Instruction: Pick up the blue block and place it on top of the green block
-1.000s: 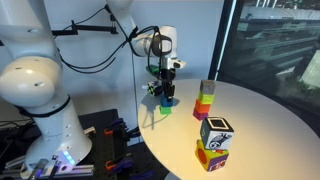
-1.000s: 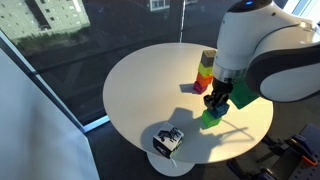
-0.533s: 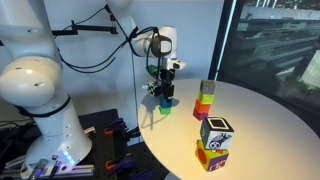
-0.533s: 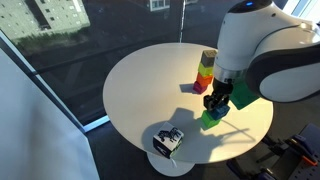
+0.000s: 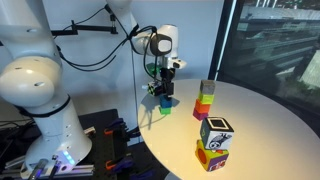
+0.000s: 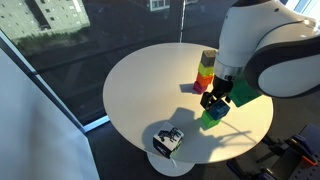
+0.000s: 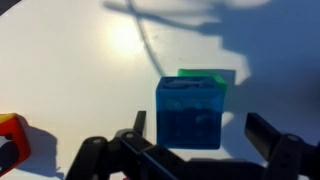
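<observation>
In the wrist view the blue block (image 7: 188, 112) sits on top of the green block (image 7: 205, 75), of which only a green edge shows behind it. My gripper (image 7: 200, 135) is open, one finger on each side of the blue block with a gap between finger and block on both sides. In both exterior views the gripper (image 5: 166, 93) (image 6: 216, 100) hangs straight down over the green block (image 5: 165, 109) (image 6: 211, 118) near the table's edge. There the blue block (image 5: 166, 100) (image 6: 214, 104) shows dark between the fingers.
A stack of small coloured cubes (image 5: 206, 98) (image 6: 205, 70) stands beside the gripper on the round white table (image 5: 260, 120). Larger patterned cubes (image 5: 215, 143) (image 6: 167, 140) stand nearer the rim. An orange-red object (image 7: 10, 135) lies at the wrist view's left edge.
The jaws have opened wider and let go of the blue block, which stays on the green block. The arm has barely moved.
</observation>
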`<state>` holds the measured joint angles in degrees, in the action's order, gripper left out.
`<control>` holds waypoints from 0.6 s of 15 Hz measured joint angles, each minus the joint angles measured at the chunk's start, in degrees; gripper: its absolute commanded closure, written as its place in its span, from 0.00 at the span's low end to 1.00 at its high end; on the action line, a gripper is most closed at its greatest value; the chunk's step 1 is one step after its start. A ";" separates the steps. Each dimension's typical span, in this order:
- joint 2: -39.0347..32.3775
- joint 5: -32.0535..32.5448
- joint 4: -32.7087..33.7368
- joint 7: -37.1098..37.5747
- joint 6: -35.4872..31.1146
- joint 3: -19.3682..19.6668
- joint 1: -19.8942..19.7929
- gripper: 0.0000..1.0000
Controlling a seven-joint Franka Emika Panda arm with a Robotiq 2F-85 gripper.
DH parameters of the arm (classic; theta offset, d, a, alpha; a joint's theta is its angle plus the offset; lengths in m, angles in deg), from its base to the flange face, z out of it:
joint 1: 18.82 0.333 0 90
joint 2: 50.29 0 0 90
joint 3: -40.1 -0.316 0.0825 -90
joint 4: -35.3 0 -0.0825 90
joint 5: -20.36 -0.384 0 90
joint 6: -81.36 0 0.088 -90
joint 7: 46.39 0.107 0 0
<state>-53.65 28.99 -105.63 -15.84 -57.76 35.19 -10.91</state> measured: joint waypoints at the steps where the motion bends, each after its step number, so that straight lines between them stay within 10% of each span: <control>1: 0.45 -1.19 0.00 -0.78 0.00 0.01 -0.16 0.00; 9: 5.24 -5.78 0.02 -7.38 4.34 0.99 -2.69 0.00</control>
<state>-48.42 23.21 -105.62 -23.22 -53.42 36.18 -13.59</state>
